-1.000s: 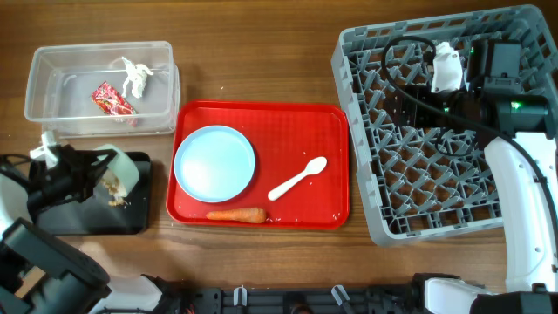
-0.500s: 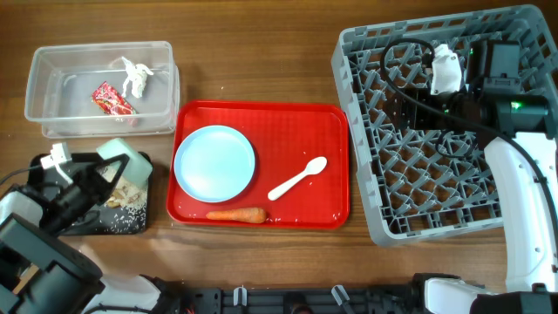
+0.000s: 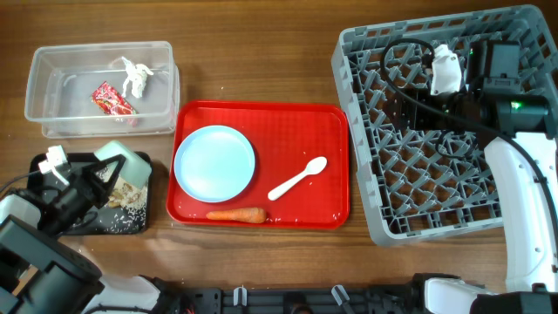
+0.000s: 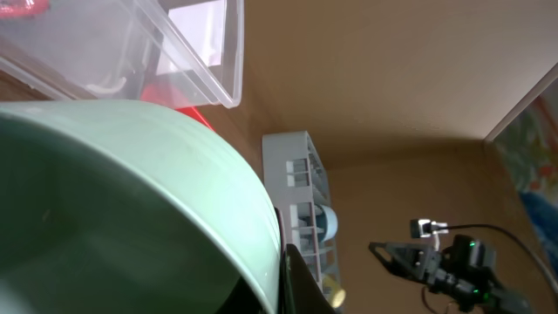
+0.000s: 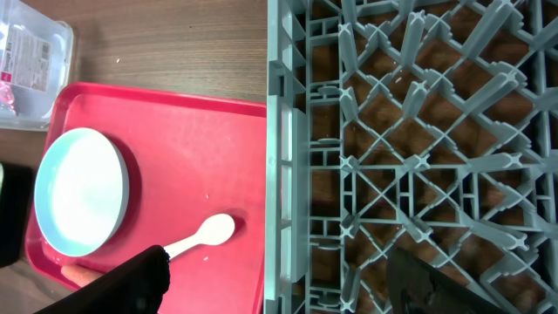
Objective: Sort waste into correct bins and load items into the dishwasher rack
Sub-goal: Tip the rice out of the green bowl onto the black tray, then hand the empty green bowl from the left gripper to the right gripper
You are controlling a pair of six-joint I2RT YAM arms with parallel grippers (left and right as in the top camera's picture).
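At lower left, the left gripper (image 3: 98, 177) pinches the rim of the tilted mint-green bowl (image 3: 126, 163) over the shallow black rectangular tray (image 3: 83, 225), which holds pale rice-like scraps (image 3: 122, 196). A slipping rim hold could drop the bowl or scatter rice onto the wooden table (image 3: 261, 52). At right, the right gripper (image 5: 288, 275) hangs spread above the large grey plastic dishwasher rack (image 3: 366, 201).

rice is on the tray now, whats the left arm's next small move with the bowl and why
Probably right the mint bowl and lift it off the black tray: rice scraps already lie on the tray, the left gripper holds the bowl tipped over it, and the rack is where the bowl goes.
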